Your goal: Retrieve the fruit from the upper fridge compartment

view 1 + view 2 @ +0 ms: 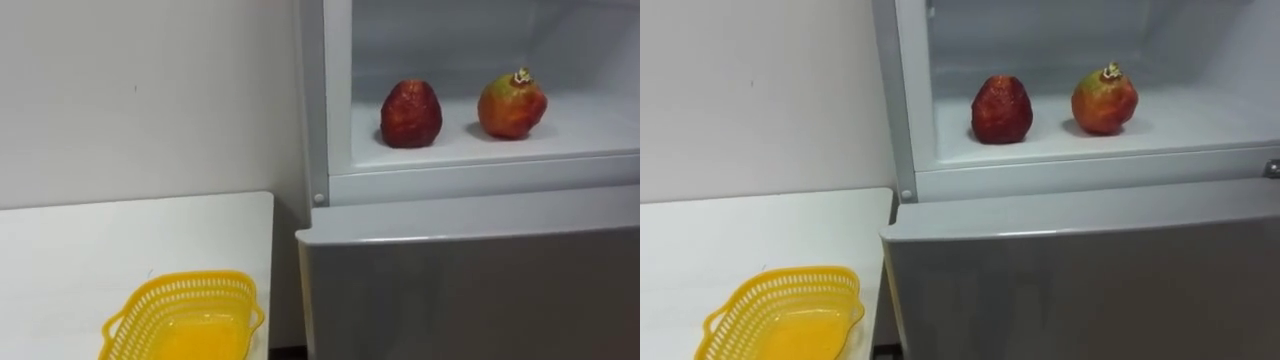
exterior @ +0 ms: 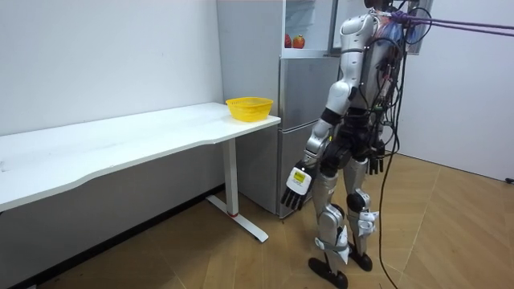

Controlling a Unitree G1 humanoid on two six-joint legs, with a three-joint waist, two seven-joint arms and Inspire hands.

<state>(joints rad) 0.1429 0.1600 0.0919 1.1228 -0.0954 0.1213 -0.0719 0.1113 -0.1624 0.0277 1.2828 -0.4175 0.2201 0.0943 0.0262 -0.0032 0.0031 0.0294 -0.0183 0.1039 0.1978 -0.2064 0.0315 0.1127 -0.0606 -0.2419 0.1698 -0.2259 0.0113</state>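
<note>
**Upper fridge open, both fruits on the shelf, nothing held**

Eye views: you are looking into the open upper compartment of the fridge (image 1: 470, 260). Two fruits sit on its white shelf (image 1: 580, 130). The dark red fruit (image 1: 411, 114) is on the robot's left. The pomegranate (image 1: 512, 104), red-orange with its crown up, is on the right. They stand apart, not touching, and both are set a little back from the shelf's front edge. The lower door is closed below them.

To the robot's left you see the corner of the white table (image 1: 90, 240), which runs along the wall (image 1: 140, 90). A yellow basket (image 1: 185, 283) sits near the table's end by the fridge. Nothing shows inside it.

Room view: this gives you what the eye views leave out, the robot's stance and one arm. The robot stands upright on the floor, close in front of the fridge and facing it, with the table end on its left. The left hand (image 2: 295, 189) hangs low beside the thigh at the end of a lowered arm. Its fingers point down, relaxed and slightly spread, and they touch nothing. From here the two fruits show as small red spots high in the compartment. You can tell them apart in the eye views.
</note>
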